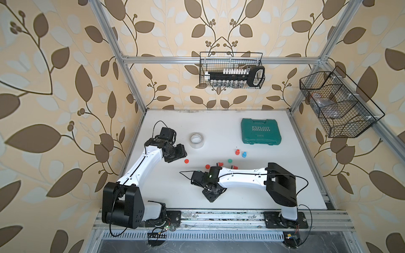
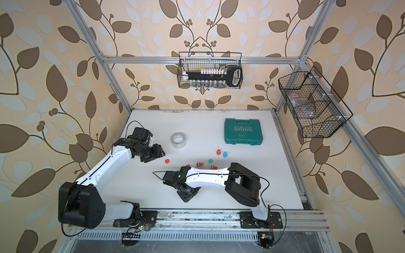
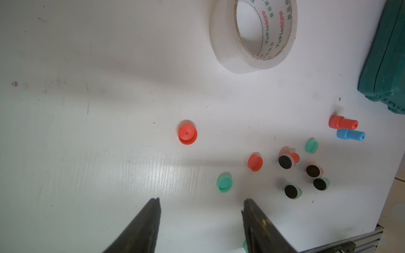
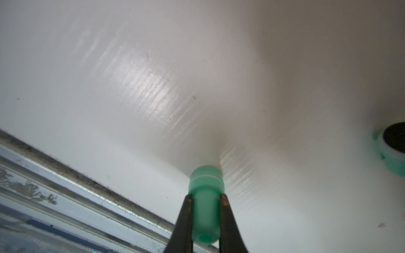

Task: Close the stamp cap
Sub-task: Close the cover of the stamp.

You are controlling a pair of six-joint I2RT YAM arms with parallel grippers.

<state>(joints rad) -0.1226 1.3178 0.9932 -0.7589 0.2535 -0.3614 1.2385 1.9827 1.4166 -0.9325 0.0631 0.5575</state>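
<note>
My right gripper (image 4: 206, 196) is shut on the shaft of a green stamp (image 4: 206, 210). The stamp stands upright, and its wider end (image 4: 206, 178) is pressed on the white table near the front edge. A seam rings that end. My left gripper (image 3: 202, 201) hangs open and empty over the table's left part. Ahead of it lie loose caps: orange (image 3: 187, 134), orange (image 3: 254, 163), green (image 3: 224, 182) and green (image 3: 311, 145). Several open stamps show black pads, such as a red one (image 3: 287, 161) and a green one (image 3: 292, 191).
A red stamp (image 3: 341, 122) and a blue stamp (image 3: 350, 134) stand further back. A tape roll (image 1: 196, 140) and a green tool case (image 1: 261, 131) lie behind the stamps. Wire baskets (image 1: 232, 70) (image 1: 337, 105) hang on the frame. An aluminium rail (image 4: 65, 175) runs along the front edge.
</note>
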